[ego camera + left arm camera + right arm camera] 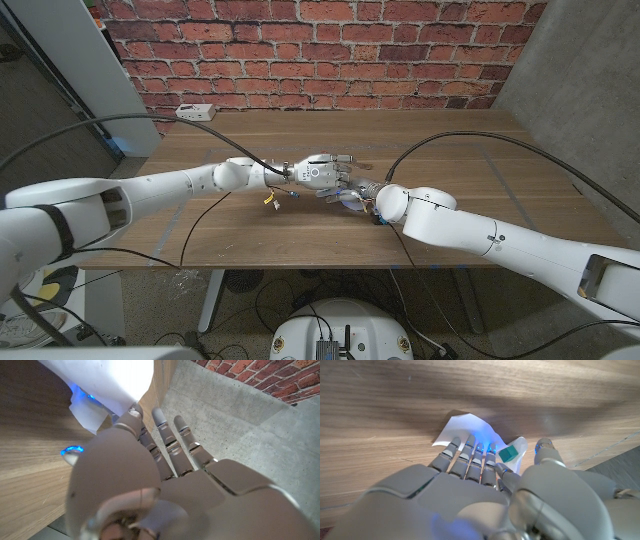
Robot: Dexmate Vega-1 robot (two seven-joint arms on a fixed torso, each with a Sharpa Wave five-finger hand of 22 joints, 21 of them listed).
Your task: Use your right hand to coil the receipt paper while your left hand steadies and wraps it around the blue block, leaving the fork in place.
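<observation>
The white receipt paper (pixel 465 427) lies on the wooden table under my right hand (pixel 485 467). One end of it curls up around the small blue block (pixel 508 453), which sits between that hand's fingers (pixel 451 447) and thumb, with the hand part open around the wrapped end. In the head view my right hand (pixel 357 192) is at the table's middle with a bit of paper (pixel 349 205) showing beneath it. My left hand (pixel 320 172) hovers right beside it, fingers stretched out, holding the paper between thumb and finger. The left wrist view shows my left hand (pixel 165 470) holding the paper (pixel 87 415).
A white device (pixel 195 111) sits at the table's far left corner. Black cables (pixel 215 205) run across the tabletop on both sides of the hands. A brick wall stands behind the table (pixel 450 150).
</observation>
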